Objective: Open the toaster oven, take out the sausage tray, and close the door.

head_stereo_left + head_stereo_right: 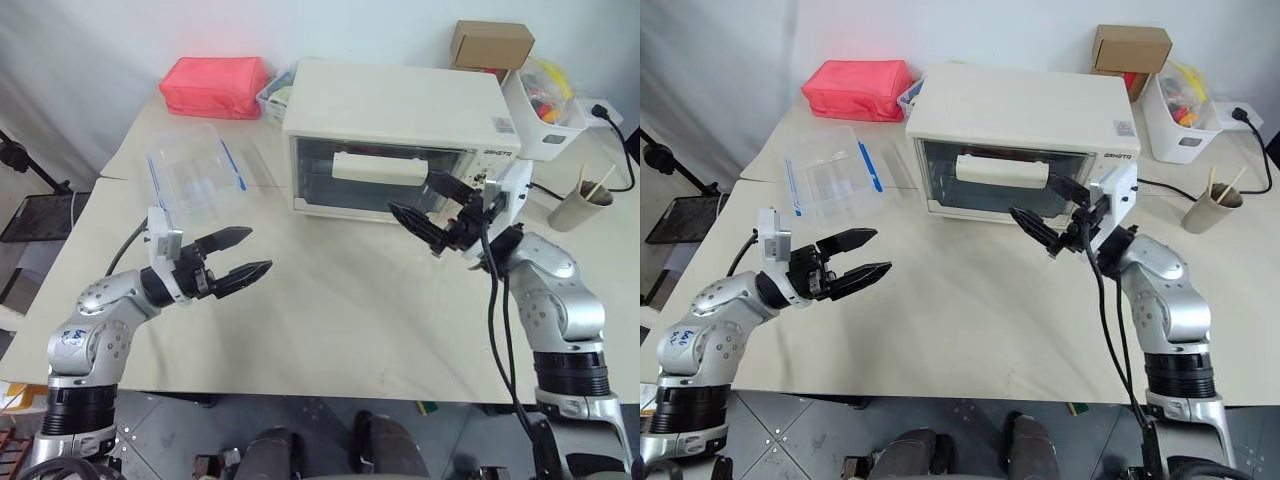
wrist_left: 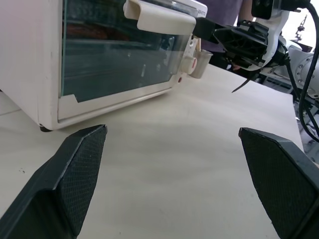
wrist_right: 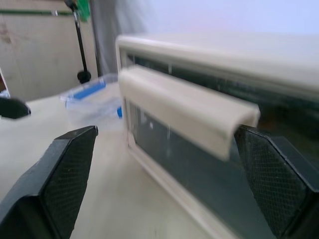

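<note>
Right wrist view shows the door's bar handle (image 3: 187,112) running left-right just beyond the right gripper (image 1: 432,205), jaws apart, the left gripper (image 1: 233,258), also agape, well off.

Bright, even light; possibly motion-blurred handle (image 3: 187,112)

The interior of the toaster oven (image 1: 398,135) is veiled by reflections on the glass door (image 1: 375,178), so the sausage tray cannot be made out; a dim reddish band seen in the left wrist view may be its contents. The control panel is screened by the right gripper (image 1: 432,214) in the head views. The bar handle (image 3: 187,110) is blurred in the right wrist view. The contents of the white bin (image 1: 545,105) are too small to be identified.
</note>
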Available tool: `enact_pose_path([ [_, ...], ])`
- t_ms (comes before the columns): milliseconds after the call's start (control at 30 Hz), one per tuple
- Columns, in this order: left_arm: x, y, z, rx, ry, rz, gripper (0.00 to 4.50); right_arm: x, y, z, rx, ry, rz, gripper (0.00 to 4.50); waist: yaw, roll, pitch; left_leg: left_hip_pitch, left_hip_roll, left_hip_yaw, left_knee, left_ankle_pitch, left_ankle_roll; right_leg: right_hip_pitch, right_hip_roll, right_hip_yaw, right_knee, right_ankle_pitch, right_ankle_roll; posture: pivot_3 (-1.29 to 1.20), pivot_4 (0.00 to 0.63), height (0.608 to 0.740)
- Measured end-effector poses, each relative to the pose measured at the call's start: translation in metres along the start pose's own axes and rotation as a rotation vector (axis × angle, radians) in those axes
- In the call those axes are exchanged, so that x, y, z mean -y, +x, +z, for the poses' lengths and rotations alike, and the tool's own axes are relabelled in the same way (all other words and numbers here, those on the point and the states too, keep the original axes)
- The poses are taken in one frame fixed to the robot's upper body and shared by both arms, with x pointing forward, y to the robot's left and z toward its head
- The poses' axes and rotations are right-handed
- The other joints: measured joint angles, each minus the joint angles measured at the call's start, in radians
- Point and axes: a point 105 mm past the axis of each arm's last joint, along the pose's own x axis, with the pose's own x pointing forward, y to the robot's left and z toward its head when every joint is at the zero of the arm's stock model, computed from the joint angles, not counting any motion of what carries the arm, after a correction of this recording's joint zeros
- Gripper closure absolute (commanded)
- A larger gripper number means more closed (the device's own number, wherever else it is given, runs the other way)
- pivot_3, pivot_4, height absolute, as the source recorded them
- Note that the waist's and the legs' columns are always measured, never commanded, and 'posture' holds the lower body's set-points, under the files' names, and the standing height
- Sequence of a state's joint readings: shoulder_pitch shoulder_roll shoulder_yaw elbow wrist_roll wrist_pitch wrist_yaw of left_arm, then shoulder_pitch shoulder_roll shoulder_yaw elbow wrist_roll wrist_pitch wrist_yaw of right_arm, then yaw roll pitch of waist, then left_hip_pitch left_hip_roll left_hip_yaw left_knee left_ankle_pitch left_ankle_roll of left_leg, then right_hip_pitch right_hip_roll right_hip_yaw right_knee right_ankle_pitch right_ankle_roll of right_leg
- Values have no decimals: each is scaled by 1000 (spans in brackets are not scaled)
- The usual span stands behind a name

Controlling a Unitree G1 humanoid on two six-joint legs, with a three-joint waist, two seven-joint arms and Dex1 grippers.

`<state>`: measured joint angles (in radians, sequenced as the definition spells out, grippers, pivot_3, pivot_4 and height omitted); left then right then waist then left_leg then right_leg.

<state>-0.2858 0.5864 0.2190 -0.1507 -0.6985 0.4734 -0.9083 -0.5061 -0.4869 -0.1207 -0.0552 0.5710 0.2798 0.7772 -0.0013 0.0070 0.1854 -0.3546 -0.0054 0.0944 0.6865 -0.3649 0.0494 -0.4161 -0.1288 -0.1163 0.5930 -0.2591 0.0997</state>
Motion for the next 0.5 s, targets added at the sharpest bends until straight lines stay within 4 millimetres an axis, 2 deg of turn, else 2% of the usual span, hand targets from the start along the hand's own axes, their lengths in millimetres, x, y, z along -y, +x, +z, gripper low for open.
enact_pose_path([
  [133, -1, 2, -3, 18, -19, 25, 9, -9, 0, -3, -8, 4, 57, 0, -2, 0, 0, 0, 0, 0, 0, 0, 0, 0, 1, -1, 0, 0, 0, 0, 150, 740],
  [233, -4, 2, 1, 31, -18, 42, 9, -22, -10, -10, -56, -26, 121, 0, -2, 0, 0, 0, 1, 0, 0, 0, 0, 0, 2, -1, 0, 0, 0, 0, 150, 740],
  [333, -9, 7, 10, 62, -9, 50, 547, -34, -22, -23, -137, -79, 196, 0, -2, 0, 0, 1, 1, 2, 0, 0, 0, 0, 5, -2, 0, 0, 0, 0, 150, 740],
  [400, -17, 14, 19, 111, -10, 59, 1181, -39, -26, -31, -171, -110, 222, 0, -1, 0, 0, 1, 1, 3, 2, 0, 0, 0, 5, -3, 1, 0, 0, 0, 150, 740],
  [500, -35, 29, 36, 207, 15, 97, 2138, -39, -26, -32, -175, -164, 224, 0, 1, 0, 0, 0, 1, 2, 4, 0, 0, 0, 7, -4, 2, 0, 0, 0, 150, 740],
])
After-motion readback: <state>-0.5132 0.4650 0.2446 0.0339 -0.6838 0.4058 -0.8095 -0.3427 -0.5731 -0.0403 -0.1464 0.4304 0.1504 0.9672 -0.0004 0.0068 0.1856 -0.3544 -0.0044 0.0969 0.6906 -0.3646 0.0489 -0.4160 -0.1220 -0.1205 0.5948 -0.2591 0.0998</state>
